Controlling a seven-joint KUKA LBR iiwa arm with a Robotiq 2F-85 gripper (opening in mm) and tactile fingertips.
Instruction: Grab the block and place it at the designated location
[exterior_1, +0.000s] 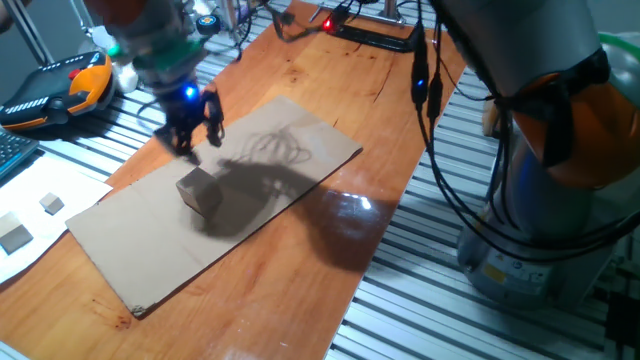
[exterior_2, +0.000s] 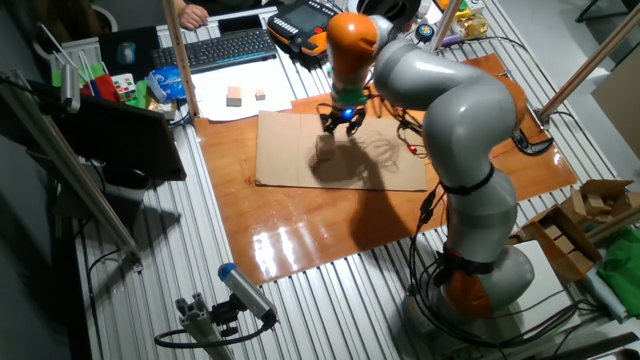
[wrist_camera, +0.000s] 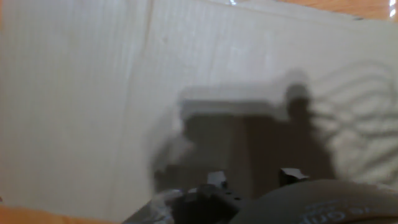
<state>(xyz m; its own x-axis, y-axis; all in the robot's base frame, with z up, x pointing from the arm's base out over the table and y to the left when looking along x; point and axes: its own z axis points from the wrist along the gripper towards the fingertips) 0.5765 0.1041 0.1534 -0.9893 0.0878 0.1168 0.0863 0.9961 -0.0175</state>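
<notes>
The block (exterior_1: 200, 190) is a light-tan wooden cube that rests on the flat brown cardboard sheet (exterior_1: 130, 250), in the arm's shadow. In the other fixed view the block (exterior_2: 325, 148) lies just below and left of the hand. My gripper (exterior_1: 195, 130) hangs above and behind the block, fingers spread, with nothing between them. In the blurred hand view the block (wrist_camera: 230, 134) fills the middle, beyond the two dark fingertips (wrist_camera: 216, 179). The dark dot for the designated location does not show in any view.
Two other wooden cubes (exterior_1: 52, 204) (exterior_1: 14, 235) lie on white paper left of the cardboard. An orange teach pendant (exterior_1: 60, 90) and a keyboard (exterior_2: 225, 45) lie beyond. Black cables (exterior_1: 430, 120) hang near the arm's base (exterior_2: 480, 280).
</notes>
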